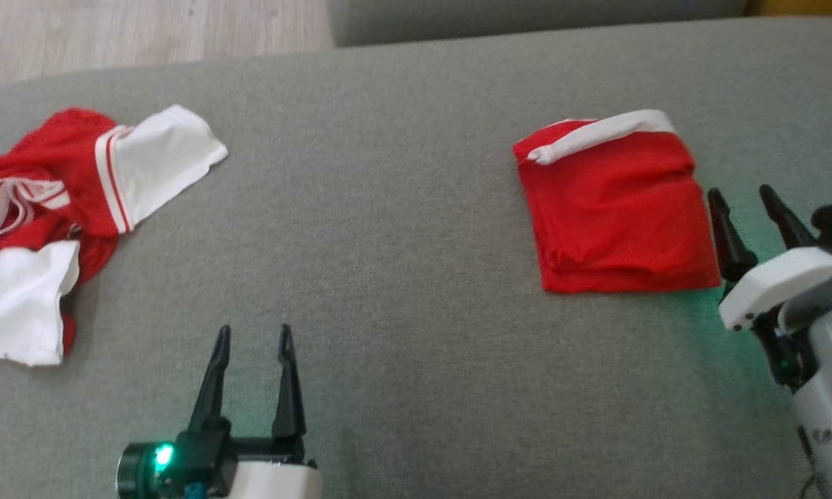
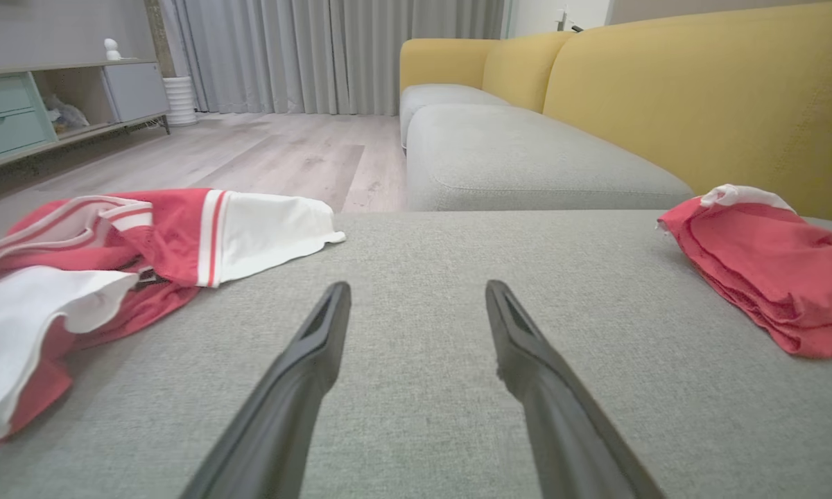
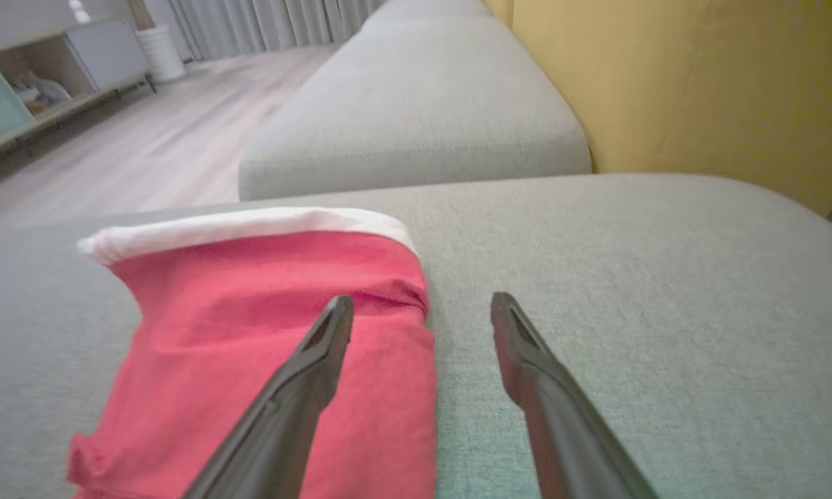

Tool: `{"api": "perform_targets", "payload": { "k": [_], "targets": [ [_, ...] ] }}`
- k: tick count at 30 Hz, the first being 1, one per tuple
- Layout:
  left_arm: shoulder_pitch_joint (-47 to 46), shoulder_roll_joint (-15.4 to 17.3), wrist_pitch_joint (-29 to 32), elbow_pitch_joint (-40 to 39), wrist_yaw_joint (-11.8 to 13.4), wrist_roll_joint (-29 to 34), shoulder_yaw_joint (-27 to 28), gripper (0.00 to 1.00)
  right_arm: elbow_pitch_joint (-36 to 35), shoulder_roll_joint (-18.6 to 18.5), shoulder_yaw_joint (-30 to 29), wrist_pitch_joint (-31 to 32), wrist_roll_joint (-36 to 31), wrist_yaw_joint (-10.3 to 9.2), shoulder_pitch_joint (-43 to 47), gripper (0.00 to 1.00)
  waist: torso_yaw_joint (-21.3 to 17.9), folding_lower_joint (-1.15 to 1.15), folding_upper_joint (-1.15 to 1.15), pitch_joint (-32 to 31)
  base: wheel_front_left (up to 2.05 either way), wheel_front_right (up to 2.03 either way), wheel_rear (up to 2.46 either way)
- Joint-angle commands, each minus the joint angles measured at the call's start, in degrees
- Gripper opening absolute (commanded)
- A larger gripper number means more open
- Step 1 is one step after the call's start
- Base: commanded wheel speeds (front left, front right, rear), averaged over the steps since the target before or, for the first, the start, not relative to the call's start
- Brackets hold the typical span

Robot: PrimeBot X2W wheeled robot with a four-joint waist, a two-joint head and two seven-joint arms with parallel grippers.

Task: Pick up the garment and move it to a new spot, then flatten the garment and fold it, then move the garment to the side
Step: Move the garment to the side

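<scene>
Folded garment (image 1: 617, 208) lies just left of my right pincer (image 1: 740, 193), white band at the far end, long axis roughly along the fingers. Crumpled garment (image 1: 62, 208) sprawls well to the left of my left pincer (image 1: 254, 330). Grey sofa cushion (image 1: 388, 208) bears both; yellow backrest (image 2: 700, 90), wood floor (image 2: 284, 152) and curtains (image 2: 319, 55) lie beyond. Both pincers gape wide and empty; whether the right touches cloth I cannot tell.

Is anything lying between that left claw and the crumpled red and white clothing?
Nothing visible: just bare grey fabric cushion separates the open left gripper from the crumpled red-and-white garment. The folded red garment lies well off to the other side, beside the right gripper.
</scene>
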Motion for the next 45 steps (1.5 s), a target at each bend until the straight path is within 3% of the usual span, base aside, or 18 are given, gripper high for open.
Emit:
{"api": "perform_targets", "payload": {
  "k": [1, 6, 7, 8, 9, 13, 17, 26, 34, 35, 37, 40, 45],
  "targets": [
    [-2.6, -0.3, -0.3, -1.4, -0.2, 0.2, 1.2, 1.00, 0.6, -1.6, 1.8, 0.4, 0.6, 0.39, -1.5, 1.00, 1.4, -0.03, 0.00, 1.8, 0.00, 0.00, 0.00],
    [-4.6, -0.3, -0.3, -0.3, -0.2, 0.3, 1.7, 1.00, 8.5, -1.7, 6.1, 2.1, 2.7, 0.39, -5.9, 0.98, 1.5, -0.03, 0.00, 3.5, 0.00, 0.00, 0.00],
    [-4.9, -0.3, -0.3, -0.1, -0.2, 0.4, 2.0, 1.00, 9.7, -1.4, 7.2, 2.5, 3.6, 0.39, -6.5, 0.47, 1.3, -0.03, 0.00, 3.8, 0.00, 0.00, 0.00],
    [-5.1, -0.3, -0.3, 0.0, -0.1, 0.5, 2.2, 1.00, 10.5, -1.1, 8.1, 2.8, 4.6, 0.39, -7.1, 0.36, 1.0, -0.03, 0.00, 4.1, 0.00, 0.00, 0.00],
    [-5.3, -0.3, -0.3, 0.0, 0.0, 0.5, 2.4, 1.00, 11.0, -0.7, 9.1, 3.0, 5.9, 0.39, -7.7, 0.00, 0.6, -0.03, 0.00, 4.4, 0.00, 0.00, 0.00],
    [-5.8, -0.3, -0.3, 0.4, -0.1, 0.3, 3.1, 1.00, 10.5, -0.3, 11.9, 2.7, 11.2, 0.39, -9.3, 0.00, -1.2, -0.03, 0.00, 5.4, 0.00, 0.00, 0.00],
    [-6.8, -0.3, -0.3, 0.2, -0.6, 0.5, 3.9, 1.00, 9.6, -2.8, 14.8, 1.1, 15.7, 0.39, -12.1, 0.00, -4.3, -0.03, 0.00, 7.4, 0.00, 0.00, 0.00],
    [-10.3, -0.3, -0.3, -0.8, -2.8, 2.2, 4.6, 1.00, 11.5, -13.9, 15.3, -2.0, 19.0, 0.39, -19.1, 0.00, -9.8, -0.03, 0.00, 14.9, 0.00, 0.00, 0.00],
    [-13.3, 0.7, -0.3, -1.1, -4.6, 5.0, 5.2, 1.00, 17.2, -21.8, 11.7, -5.2, 16.3, 0.39, -24.7, 0.00, -11.7, -0.03, 0.00, 20.9, 0.00, 0.00, 0.00],
    [-13.6, 0.7, -0.3, -1.2, -4.7, 5.3, 5.2, 1.00, 18.1, -22.3, 11.2, -5.9, 15.3, 0.39, -25.6, 0.21, -11.8, -0.03, 0.00, 21.2, 0.00, 0.00, 0.00],
    [-14.1, 0.7, -0.3, -1.1, -4.9, 5.5, 5.1, 1.00, 19.3, -22.2, 10.8, -7.0, 13.4, 0.39, -26.7, 1.00, -11.7, -0.03, 0.00, 21.3, 0.00, 0.00, 0.00],
    [-14.4, 0.5, -0.3, -0.7, -4.9, 5.6, 5.1, 1.00, 21.2, -21.2, 10.2, -9.4, 7.9, 0.39, -28.1, 1.00, -11.3, -0.03, 0.00, 19.9, 0.00, 0.00, 0.00],
    [-12.9, 0.1, -0.3, 0.2, -4.2, 4.8, 4.9, 1.00, 17.8, -15.3, 6.3, -10.5, 0.9, 0.39, -25.7, 1.00, -9.9, -0.03, 0.00, 13.8, 0.00, 0.00, 0.00]
  ]
}}
